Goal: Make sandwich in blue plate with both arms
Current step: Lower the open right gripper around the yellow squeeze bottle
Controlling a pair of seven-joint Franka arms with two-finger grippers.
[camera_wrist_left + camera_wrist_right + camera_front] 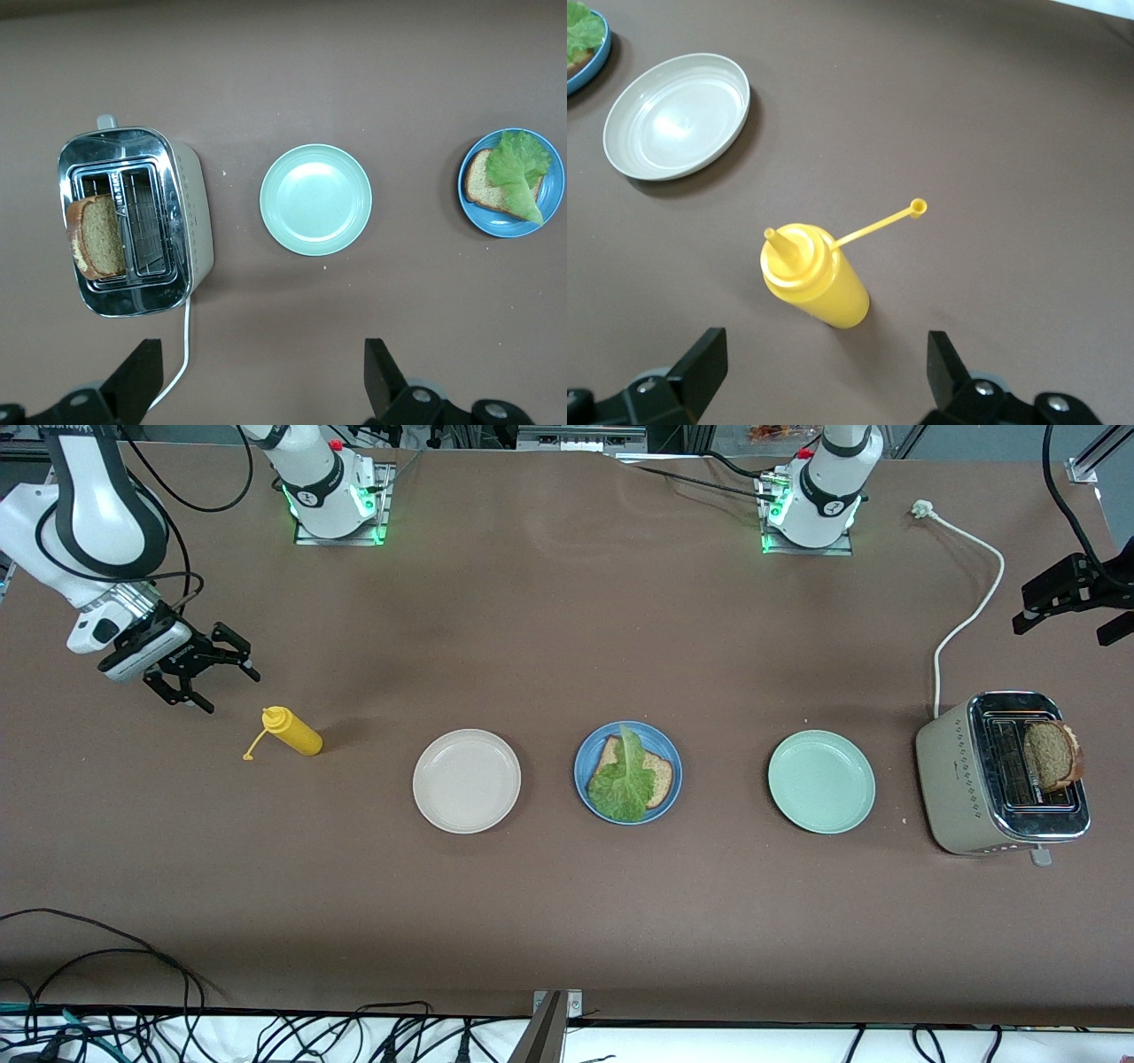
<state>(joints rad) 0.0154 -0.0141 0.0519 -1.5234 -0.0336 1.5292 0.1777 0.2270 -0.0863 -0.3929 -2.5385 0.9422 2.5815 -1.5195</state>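
While both fingers (142, 372) gape empty, we note the toaster's bread slice (1052, 755) stands edge-up under the left gripper (261, 381), the right gripper (205, 669) over the mustard bottle (294, 732).

The front view looks down from high across the desk (567, 921), facing both arm bases. The left wrist view looks straight down on the toaster (133, 221), green plate (315, 200) and blue plate (511, 183). The right wrist view tilts closer onto the mustard bottle (815, 276) and white plate (677, 116); both wrist views catch the blue plate.

Toaster (1001, 779), mustard bottle (292, 732), three plates (467, 781)
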